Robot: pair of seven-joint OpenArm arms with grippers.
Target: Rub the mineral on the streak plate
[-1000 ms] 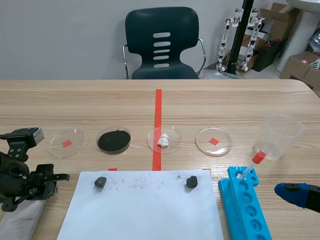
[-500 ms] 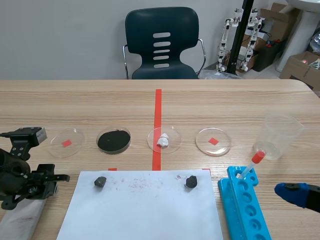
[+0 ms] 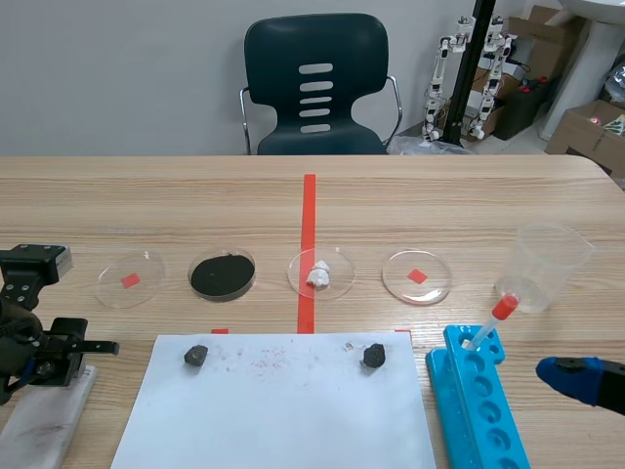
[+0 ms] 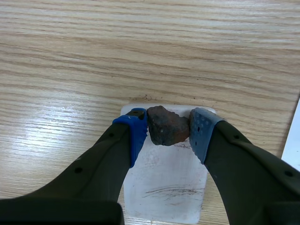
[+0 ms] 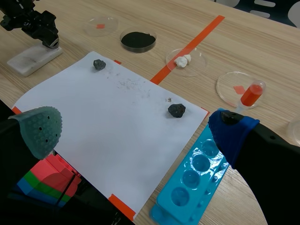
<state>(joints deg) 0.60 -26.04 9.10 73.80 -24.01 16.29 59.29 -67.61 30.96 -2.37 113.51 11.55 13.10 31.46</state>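
My left gripper (image 4: 168, 129) is shut on a rough reddish-brown mineral (image 4: 167, 125), which sits between its blue pads. The mineral is at the far end of the white streak plate (image 4: 164, 187); faint scratch marks (image 4: 169, 191) show on the plate nearer me. In the scene view the left gripper (image 3: 61, 352) is at the table's near left, over the streak plate (image 3: 44, 425). Low at the right, my right gripper (image 5: 136, 131) stands open and holds nothing, beside the blue tube rack.
Two dark minerals (image 3: 196, 356) (image 3: 374, 357) lie on the white paper (image 3: 283, 410). Behind it stand several petri dishes, one with black powder (image 3: 223, 275). At the right are a blue tube rack (image 3: 479, 401), a red-capped dropper (image 3: 493, 318) and a plastic cup (image 3: 547, 266).
My left arm has shifted to the left with the mineral still in its grip. The right arm has stayed put.
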